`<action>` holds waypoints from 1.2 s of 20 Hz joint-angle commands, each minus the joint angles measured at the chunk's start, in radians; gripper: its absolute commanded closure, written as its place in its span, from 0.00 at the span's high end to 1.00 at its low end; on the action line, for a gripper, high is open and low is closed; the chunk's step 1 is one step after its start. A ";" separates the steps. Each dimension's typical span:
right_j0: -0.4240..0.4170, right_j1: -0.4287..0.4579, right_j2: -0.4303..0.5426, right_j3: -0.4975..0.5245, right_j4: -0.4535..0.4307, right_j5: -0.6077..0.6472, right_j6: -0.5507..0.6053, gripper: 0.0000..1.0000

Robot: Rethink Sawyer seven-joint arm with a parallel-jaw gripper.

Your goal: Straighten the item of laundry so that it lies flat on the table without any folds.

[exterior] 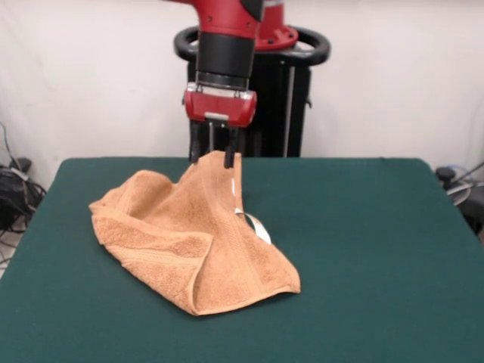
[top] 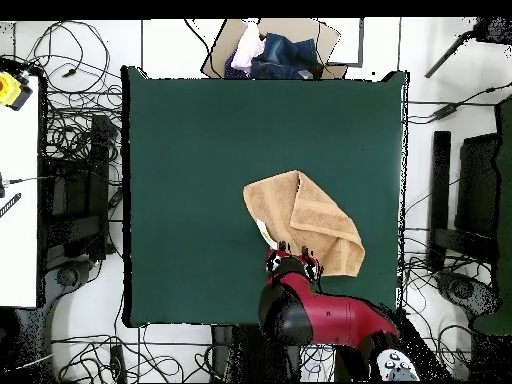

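Observation:
The item of laundry (exterior: 189, 249) is an orange-tan towel, crumpled and folded over itself left of the middle of the green table (exterior: 363, 242). One corner is pulled up into a peak, and my gripper (exterior: 213, 155) is open around the towel there, just above the cloth. A small white tag (exterior: 259, 228) hangs from the towel's right edge. From above, the towel (top: 310, 225) lies on the table (top: 200, 150) right of centre, with the gripper (top: 292, 250) over the edge closest to the robot base.
A cardboard box with dark and white clothes (top: 270, 50) stands beyond the table's top edge in the overhead view. Cables lie on the floor all round. A white side table with a yellow object (top: 10, 88) is at the left.

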 commanded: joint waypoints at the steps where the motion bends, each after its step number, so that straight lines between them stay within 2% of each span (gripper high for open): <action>1: -0.040 -0.062 0.078 0.050 0.016 0.146 0.092 1.00; 9: -0.077 -0.120 0.135 0.061 0.029 0.223 0.069 1.00; 16: -0.051 -0.147 0.112 0.081 0.017 0.215 0.091 1.00; 20: -0.006 -0.152 0.063 0.073 0.004 0.183 0.106 1.00; 24: -0.002 -0.162 0.066 0.077 0.002 0.185 0.104 1.00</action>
